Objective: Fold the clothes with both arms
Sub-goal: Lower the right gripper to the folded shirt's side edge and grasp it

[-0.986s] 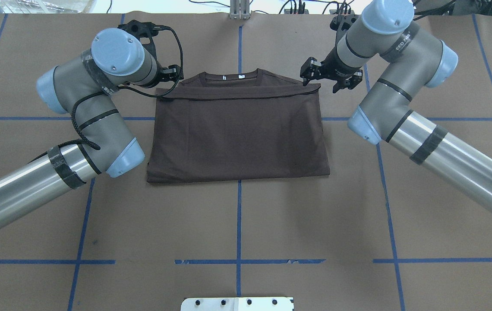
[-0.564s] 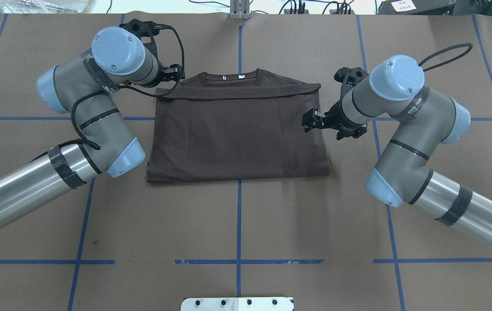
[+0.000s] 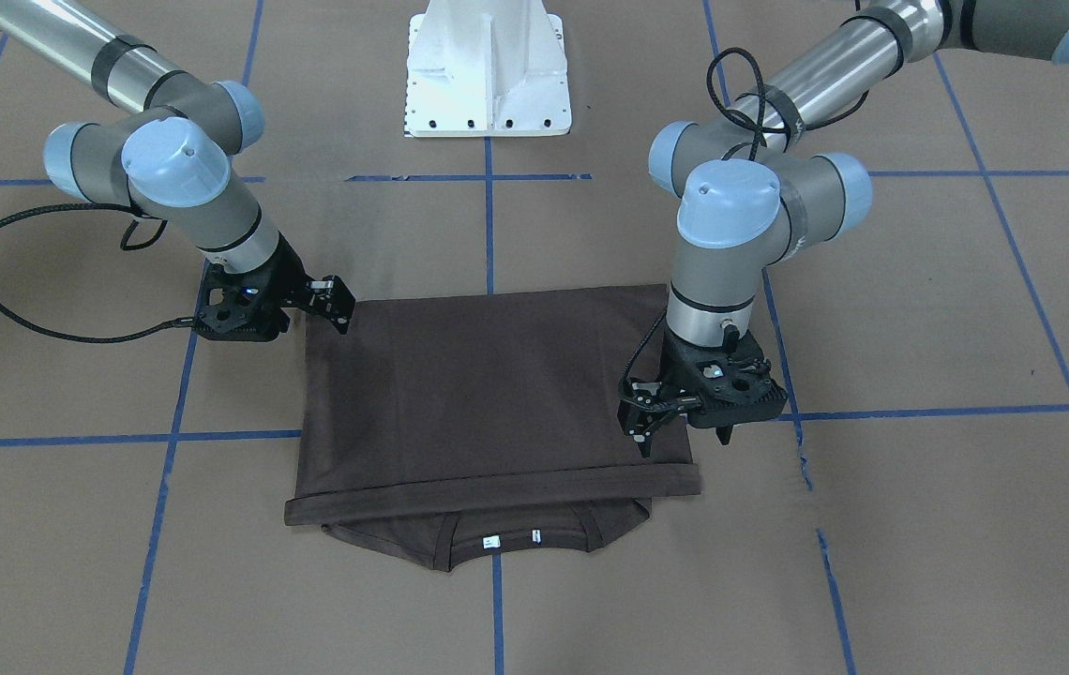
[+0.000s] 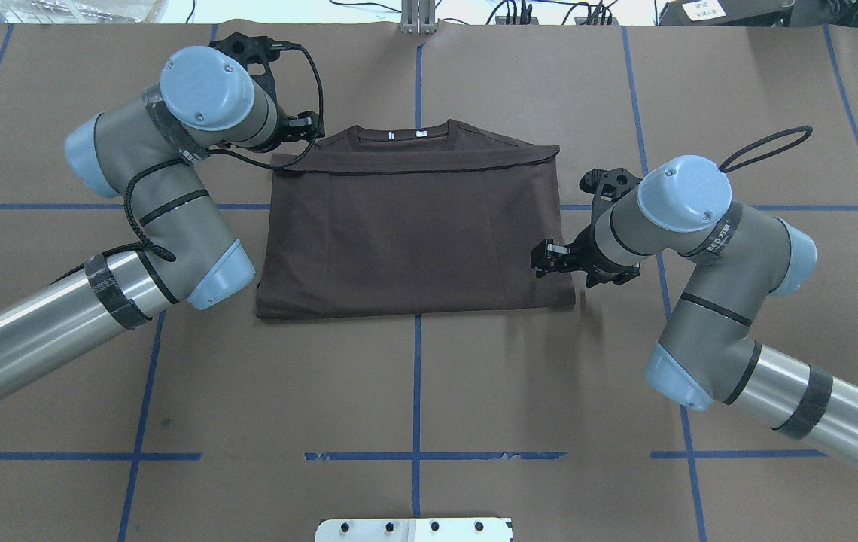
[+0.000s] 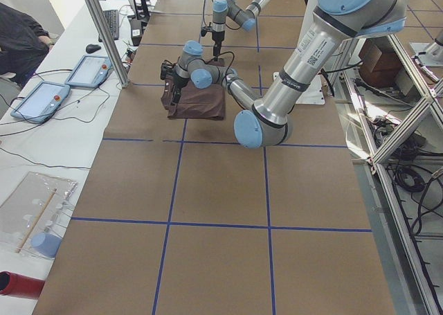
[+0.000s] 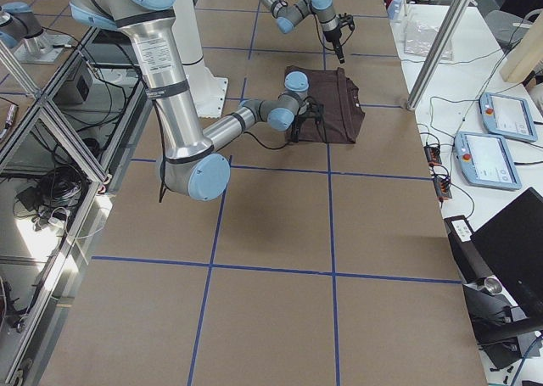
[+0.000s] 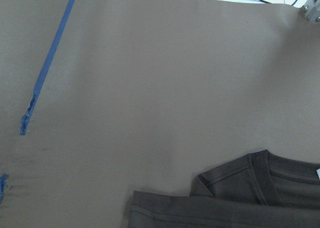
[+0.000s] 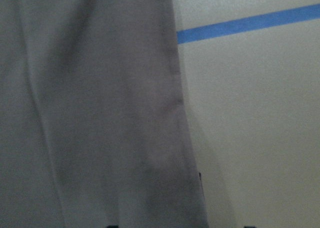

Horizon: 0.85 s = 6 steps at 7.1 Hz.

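1. Currently the T-shirt (image 4: 414,226) lies folded flat mid-table (image 4: 549,391), collar away from the robot.
2. Overhead shows the left gripper (image 3: 685,442); the front view shows its jaws spread over the collar-end corner.
3. Right gripper (image 4: 578,275): jaws spread at the robot-side corner.

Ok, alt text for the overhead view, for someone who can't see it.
A dark brown T-shirt, folded into a rectangle with its collar at the far edge, lies on a brown paper-covered table marked with blue tape lines. The black two-finger left gripper sits by the shirt's far-left corner; the right gripper is open at its right edge.
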Motion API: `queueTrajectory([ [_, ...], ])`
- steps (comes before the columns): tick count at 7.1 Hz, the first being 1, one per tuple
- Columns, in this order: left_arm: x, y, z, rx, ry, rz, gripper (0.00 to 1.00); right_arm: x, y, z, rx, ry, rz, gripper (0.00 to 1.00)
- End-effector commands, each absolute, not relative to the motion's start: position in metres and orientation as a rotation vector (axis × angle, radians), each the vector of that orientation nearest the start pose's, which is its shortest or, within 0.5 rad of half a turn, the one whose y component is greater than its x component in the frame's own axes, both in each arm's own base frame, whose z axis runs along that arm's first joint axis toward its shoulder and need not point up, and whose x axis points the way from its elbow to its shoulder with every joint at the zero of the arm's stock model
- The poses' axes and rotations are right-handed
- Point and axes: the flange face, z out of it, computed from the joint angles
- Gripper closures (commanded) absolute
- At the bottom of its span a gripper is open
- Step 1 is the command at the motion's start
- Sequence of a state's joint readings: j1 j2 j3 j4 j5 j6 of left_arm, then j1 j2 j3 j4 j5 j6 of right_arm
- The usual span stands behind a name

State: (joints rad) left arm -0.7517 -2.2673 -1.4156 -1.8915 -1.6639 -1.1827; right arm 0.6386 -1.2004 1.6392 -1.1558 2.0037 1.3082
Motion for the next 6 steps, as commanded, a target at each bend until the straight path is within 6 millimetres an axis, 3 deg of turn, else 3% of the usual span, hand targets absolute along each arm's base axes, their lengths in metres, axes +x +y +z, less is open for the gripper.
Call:
queueTrajectory([
  [1,0.460,-0.600,0.274,0.397,0.780,-0.300,0.00,-0.471,-0.450,0.381,-0.016,-0.923,0.148,0.40],
  [3,0.459,-0.599,0.275,0.398,0.780,-0.299,0.00,-0.471,-0.449,0.384,-0.021,-0.919,0.133,0.96],
  [6,0.460,-0.598,0.274,0.401,0.783,-0.298,0.00,-0.455,-0.441,0.389,-0.025,-0.929,0.121,1.00],
])
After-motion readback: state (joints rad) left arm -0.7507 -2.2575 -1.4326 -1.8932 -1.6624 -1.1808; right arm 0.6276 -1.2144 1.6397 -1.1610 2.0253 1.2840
